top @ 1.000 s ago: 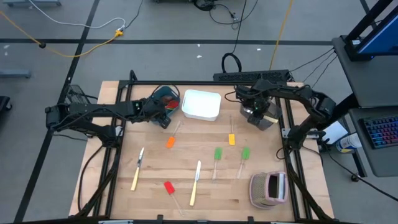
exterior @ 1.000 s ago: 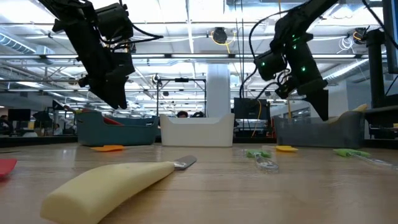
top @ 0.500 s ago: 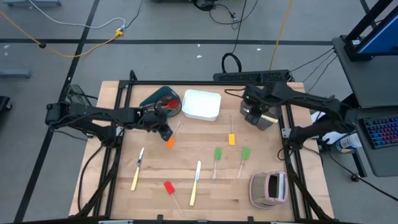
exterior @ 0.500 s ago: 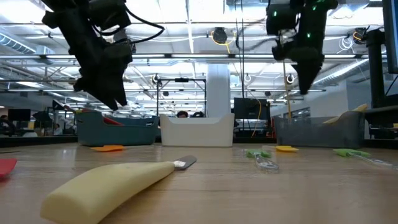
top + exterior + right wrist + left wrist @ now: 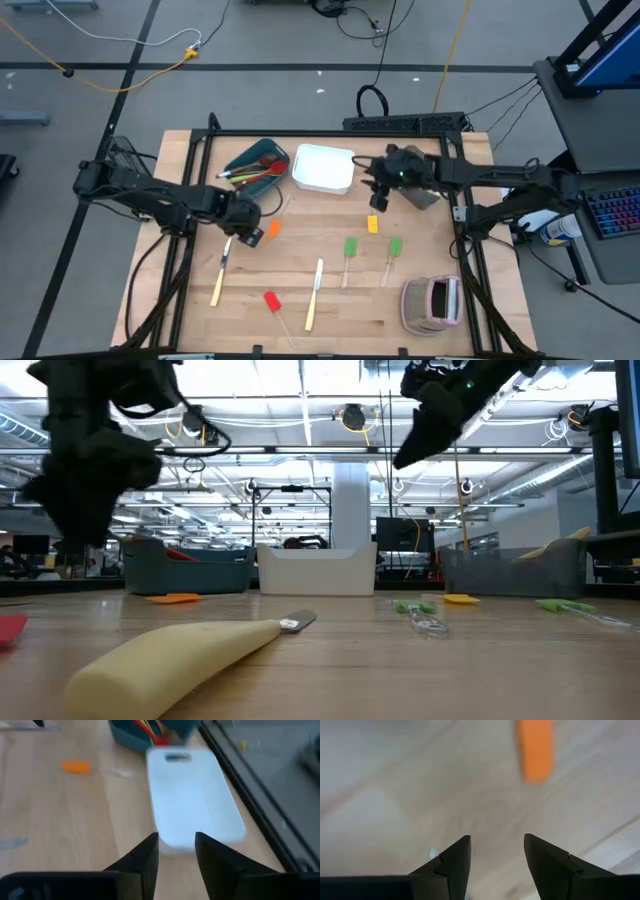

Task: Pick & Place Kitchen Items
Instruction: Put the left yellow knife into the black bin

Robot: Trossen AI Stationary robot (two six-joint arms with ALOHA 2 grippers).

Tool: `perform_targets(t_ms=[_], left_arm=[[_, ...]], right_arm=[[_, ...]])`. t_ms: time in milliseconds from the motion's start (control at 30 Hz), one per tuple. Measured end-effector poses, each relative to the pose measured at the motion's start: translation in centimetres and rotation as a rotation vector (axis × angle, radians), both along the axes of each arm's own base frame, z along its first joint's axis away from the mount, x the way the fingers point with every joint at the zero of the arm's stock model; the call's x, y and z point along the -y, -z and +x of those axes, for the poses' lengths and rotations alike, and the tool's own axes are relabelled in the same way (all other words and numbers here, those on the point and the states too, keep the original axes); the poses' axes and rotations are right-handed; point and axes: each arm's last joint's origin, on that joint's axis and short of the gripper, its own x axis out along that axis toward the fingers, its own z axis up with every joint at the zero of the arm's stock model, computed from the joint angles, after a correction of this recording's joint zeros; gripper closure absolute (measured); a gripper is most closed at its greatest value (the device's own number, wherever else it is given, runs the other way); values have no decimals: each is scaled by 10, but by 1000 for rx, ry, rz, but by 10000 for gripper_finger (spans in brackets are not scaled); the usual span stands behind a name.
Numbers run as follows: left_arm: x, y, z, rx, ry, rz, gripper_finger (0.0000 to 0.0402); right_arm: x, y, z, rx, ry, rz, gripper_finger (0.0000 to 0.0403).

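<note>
Kitchen items [image 5: 315, 292] lay on desk [image 5: 300, 260] | left gripper [image 5: 495, 857] jaws spread, empty, beside orange spatula [image 5: 536, 747] | right gripper [image 5: 175, 851] jaws apart, empty, near white bin [image 5: 192, 795]

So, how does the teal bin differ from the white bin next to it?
The teal bin holds several utensils, red and green among them; the white bin looks empty. The teal bin lies turned at an angle to the table's edges, while the white bin lies nearly square to them. Both are rectangular and sit at the table's far side.
</note>
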Motion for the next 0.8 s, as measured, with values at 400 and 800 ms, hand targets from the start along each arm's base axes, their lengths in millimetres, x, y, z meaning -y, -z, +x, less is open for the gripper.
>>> perform_targets(t_ms=[400,800], left_arm=[[59,1,-26,-149,58,-105,215],[106,6,-54,-178,-75,-53,215]], right_arm=[[-28,54,3,374,-162,-158,284],[-37,58,0,505,-356,-91,284]])
